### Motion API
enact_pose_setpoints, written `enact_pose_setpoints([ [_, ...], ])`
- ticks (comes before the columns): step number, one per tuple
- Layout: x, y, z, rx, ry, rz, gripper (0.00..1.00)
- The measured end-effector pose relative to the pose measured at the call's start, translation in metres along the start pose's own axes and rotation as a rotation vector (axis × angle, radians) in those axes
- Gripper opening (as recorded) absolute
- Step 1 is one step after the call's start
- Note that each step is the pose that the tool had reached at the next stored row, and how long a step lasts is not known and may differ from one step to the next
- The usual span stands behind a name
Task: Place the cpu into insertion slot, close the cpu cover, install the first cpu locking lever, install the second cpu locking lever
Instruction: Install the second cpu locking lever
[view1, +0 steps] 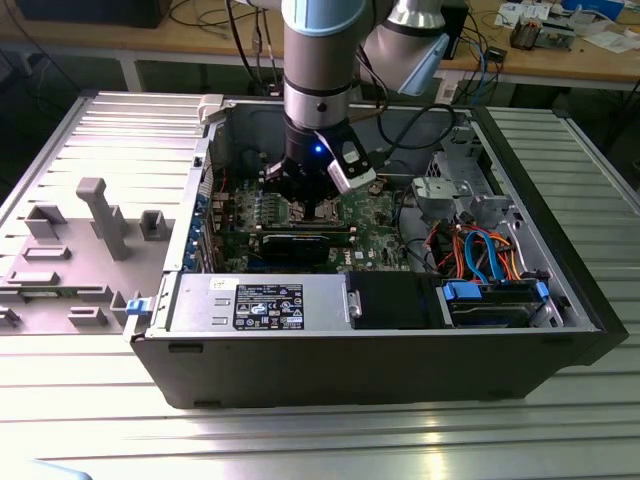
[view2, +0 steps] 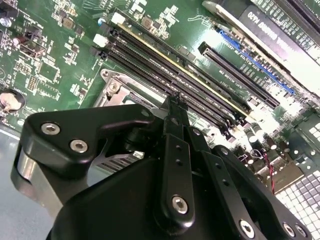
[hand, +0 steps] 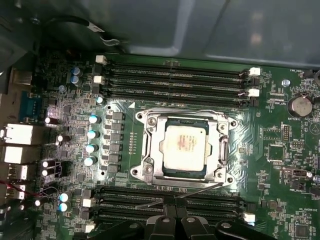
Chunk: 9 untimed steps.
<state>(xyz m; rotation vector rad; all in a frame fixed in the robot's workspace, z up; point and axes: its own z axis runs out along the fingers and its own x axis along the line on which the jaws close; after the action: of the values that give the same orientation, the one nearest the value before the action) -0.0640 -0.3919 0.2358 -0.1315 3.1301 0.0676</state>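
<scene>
The cpu (hand: 184, 145) sits flat in the insertion slot (hand: 150, 176), with the cpu cover (hand: 220, 150) closed down around it, framing its edges. Memory slots (hand: 175, 80) run close along two sides of the socket. The gripper (hand: 175, 202) hangs just beside the socket's edge, over the memory slots; fingers pressed together, holding nothing. Case walls (view1: 330, 350) ring the board.

Ribbed aluminium desk (view1: 90, 420) carrying grey moulded fixtures (view1: 95, 225) toward the exterior view's left. Behind it, a wooden workbench (view1: 600, 62) strewn with cables (view1: 210, 15); bright overhead light glares off the desk.
</scene>
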Motion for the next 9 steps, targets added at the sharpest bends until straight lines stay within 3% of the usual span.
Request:
enact_pose_setpoints([
  [5,0.0065,-0.0002,0.0003,-0.0035,-0.0001,0.000,0.11],
  [6,0.0067,-0.0017,-0.0003,-0.0089,-0.0007,0.000,0.11],
  [9,0.0071,-0.0067,-0.0016,-0.0131,-0.0011,0.000,0.11],
])
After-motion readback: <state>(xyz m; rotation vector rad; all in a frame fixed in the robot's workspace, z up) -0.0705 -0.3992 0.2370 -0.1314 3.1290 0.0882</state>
